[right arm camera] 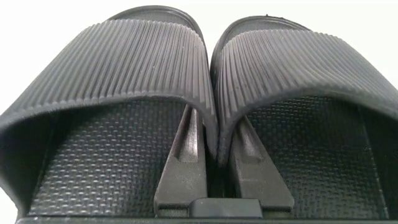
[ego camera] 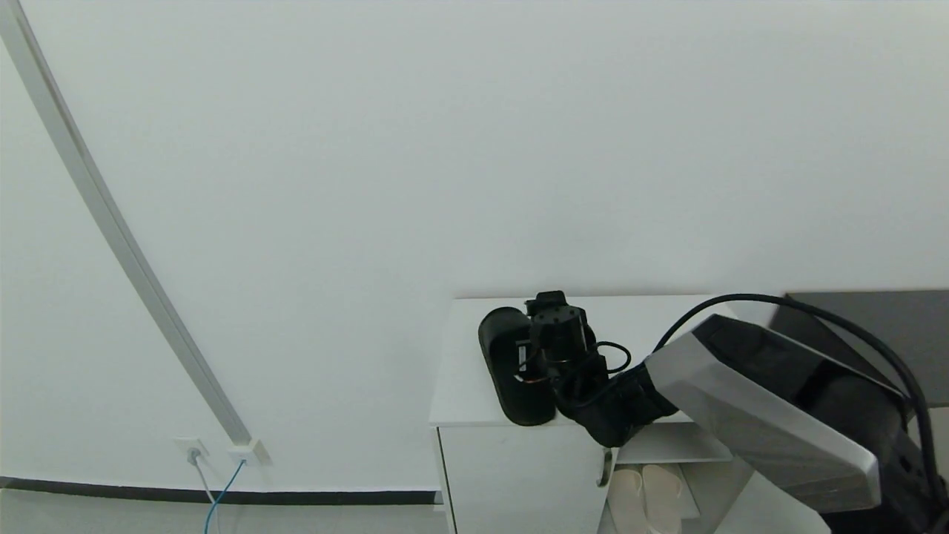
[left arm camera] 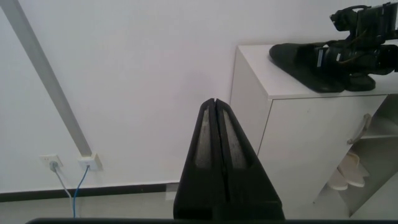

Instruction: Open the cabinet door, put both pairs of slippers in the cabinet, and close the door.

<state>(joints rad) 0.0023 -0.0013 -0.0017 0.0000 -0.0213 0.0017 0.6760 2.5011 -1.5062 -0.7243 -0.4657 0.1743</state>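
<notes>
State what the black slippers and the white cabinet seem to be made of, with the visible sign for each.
Black slippers: probably moulded rubber or foam plastic, matte; the straps are finely ribbed and the footbeds dimpled.
White cabinet: likely laminated or painted board, smooth and matte; flat, even panels with crisp edges, no grain showing.

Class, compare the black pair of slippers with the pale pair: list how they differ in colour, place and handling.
Colour: the black slippers are dark; the pale slippers are cream.
Place: the black slippers lie on top of the cabinet; the pale slippers sit inside it, lower down.
Handling: the right gripper pinches the black slippers' inner sides together; nothing touches the pale slippers.
Shared: each pair lies side by side.
</notes>
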